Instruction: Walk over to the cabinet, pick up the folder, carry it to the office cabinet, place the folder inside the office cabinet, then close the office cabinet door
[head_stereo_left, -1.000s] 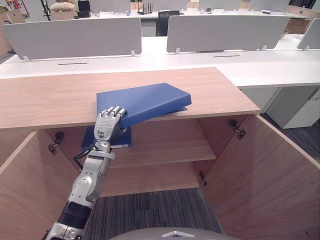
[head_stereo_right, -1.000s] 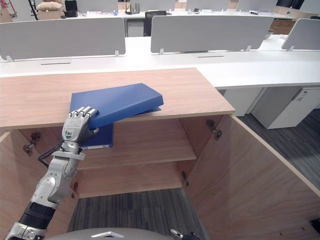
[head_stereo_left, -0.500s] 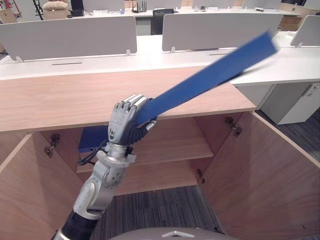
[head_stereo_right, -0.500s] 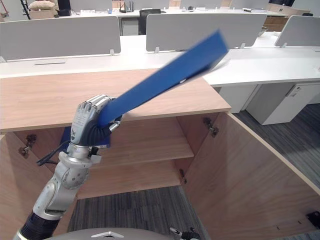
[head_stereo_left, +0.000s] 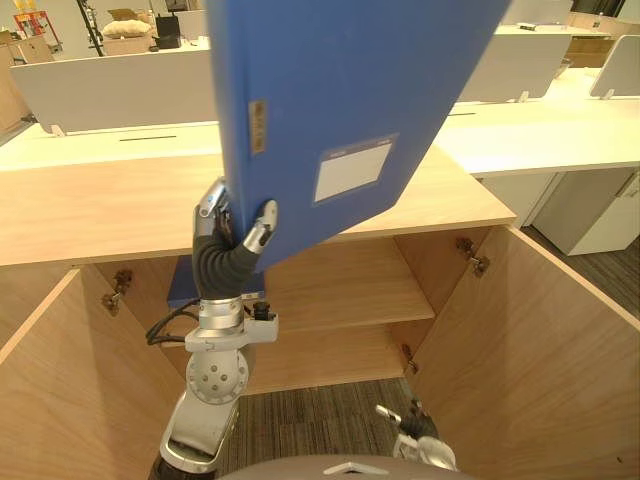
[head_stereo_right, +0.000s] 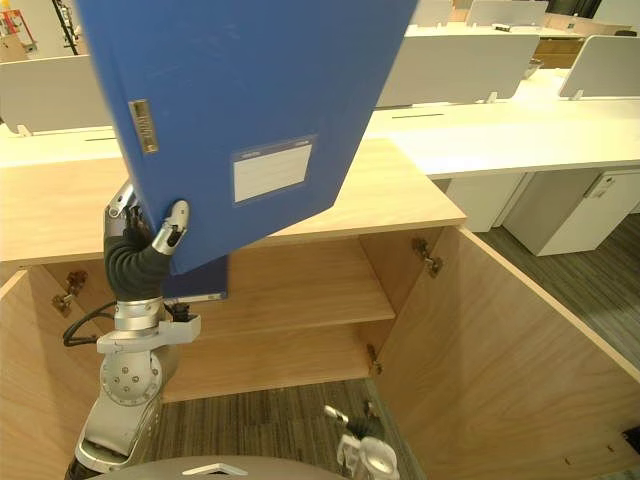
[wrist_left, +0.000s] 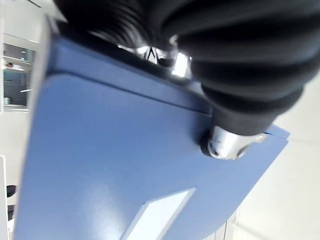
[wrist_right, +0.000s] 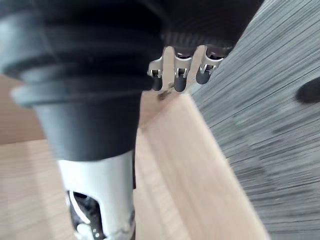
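Note:
A large blue folder (head_stereo_left: 350, 100) with a white label stands upright, lifted close in front of me. My left hand (head_stereo_left: 232, 238) is shut on its lower corner, with the thumb (head_stereo_left: 262, 222) on the labelled face and the fingers behind. In the left wrist view the thumb (wrist_left: 227, 145) presses on the folder (wrist_left: 110, 165). The wooden cabinet (head_stereo_left: 100, 205) stands open below, both doors swung out. My right hand (head_stereo_right: 362, 452) hangs low by the floor in front of the cabinet, its fingers (wrist_right: 176, 77) relaxed and holding nothing.
A second blue folder (head_stereo_right: 200, 282) lies on the cabinet's upper shelf (head_stereo_left: 340, 295) behind my left arm. The right door (head_stereo_left: 530, 340) and left door (head_stereo_left: 60, 380) jut toward me. White desks with grey dividers (head_stereo_left: 110, 85) stand behind the cabinet.
The folder has come off the cabinet top and swung up from flat to upright in my left hand. My right hand has come into view at the bottom.

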